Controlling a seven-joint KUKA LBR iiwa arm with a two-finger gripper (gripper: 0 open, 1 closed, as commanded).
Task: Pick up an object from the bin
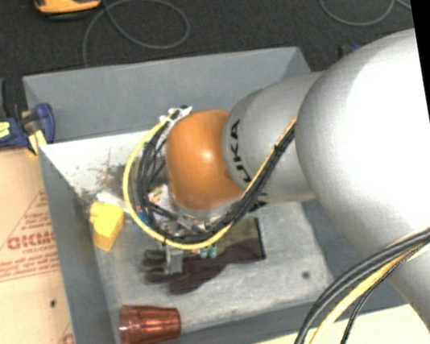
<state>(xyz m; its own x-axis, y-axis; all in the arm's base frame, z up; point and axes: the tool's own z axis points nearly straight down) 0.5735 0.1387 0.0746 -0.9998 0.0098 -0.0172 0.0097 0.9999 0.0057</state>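
The gripper (174, 246) is set low over a dark glove (214, 267) in the middle of the bin (184, 82). The glove's long axis is laid left to right, cuff turned rightward. Whether the gripper is open or closed cannot be told

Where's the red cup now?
Camera view: the shiny red tapered cup lies on its side in the grey metal bin's lower-left corner, below the yellow block, lower-left of the dark glove-like thing.
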